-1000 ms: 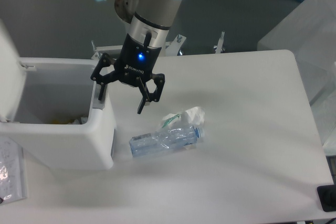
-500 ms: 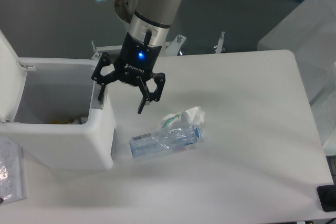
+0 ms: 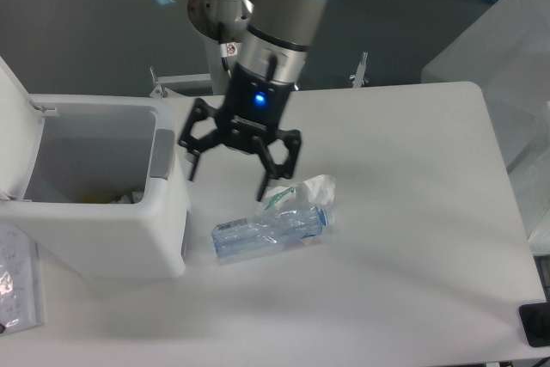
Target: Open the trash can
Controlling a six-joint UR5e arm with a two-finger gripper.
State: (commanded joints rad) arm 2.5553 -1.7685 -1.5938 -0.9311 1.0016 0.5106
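The white trash can (image 3: pixel 129 242) stands at the left of the table with its lid (image 3: pixel 17 126) swung up at the far left edge, so the inside shows with some scraps at the bottom. Its grey push-button latch (image 3: pixel 162 154) sits on the right rim. My gripper (image 3: pixel 225 186) hangs open just right of the can, fingers spread and pointing down, holding nothing. It hovers above the left end of the crushed clear bottle (image 3: pixel 271 228).
A crumpled white wrapper (image 3: pixel 309 188) lies behind the bottle's cap end. A clear plastic sheet (image 3: pixel 17 285) lies at the front left corner. A translucent box (image 3: pixel 507 58) stands at the right beyond the table edge. A black object (image 3: pixel 537 324) sits at the bottom right.
My gripper has shifted right and slightly down, away from the can's rim and latch toward the bottle. The lid stays up and the bottle has not moved.
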